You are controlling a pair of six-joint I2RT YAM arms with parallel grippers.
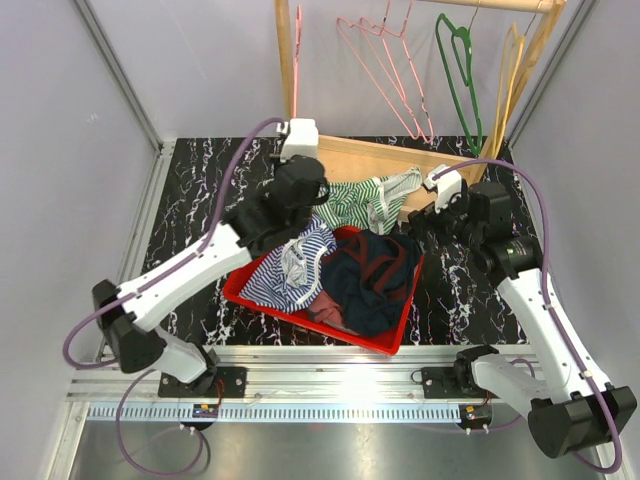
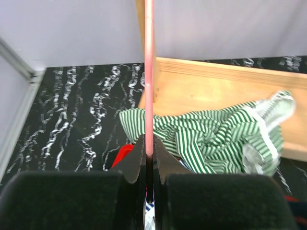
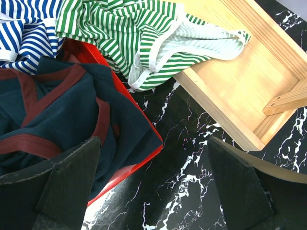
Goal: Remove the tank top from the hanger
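Note:
My left gripper (image 2: 149, 154) is shut on the lower end of a thin pink hanger (image 2: 149, 72), which rises straight up beside the wooden post (image 1: 285, 60). The green-and-white striped tank top (image 2: 211, 136) lies crumpled to the right of the hanger, spread over the wooden rack base and the bin's far rim. It also shows in the top view (image 1: 365, 200) and the right wrist view (image 3: 139, 33). No part of it hangs on the pink bar that I can see. My right gripper (image 3: 152, 143) stands open over the black marble table, between the bin corner and the wooden base, holding nothing.
A red bin (image 1: 385, 342) holds a blue-striped garment (image 1: 290, 270) and a navy one with maroon trim (image 1: 370, 280). The wooden rack base (image 3: 240, 76) sits at the back. Pink (image 1: 385, 70), green (image 1: 462, 70) and yellow (image 1: 508, 70) hangers hang from its rail.

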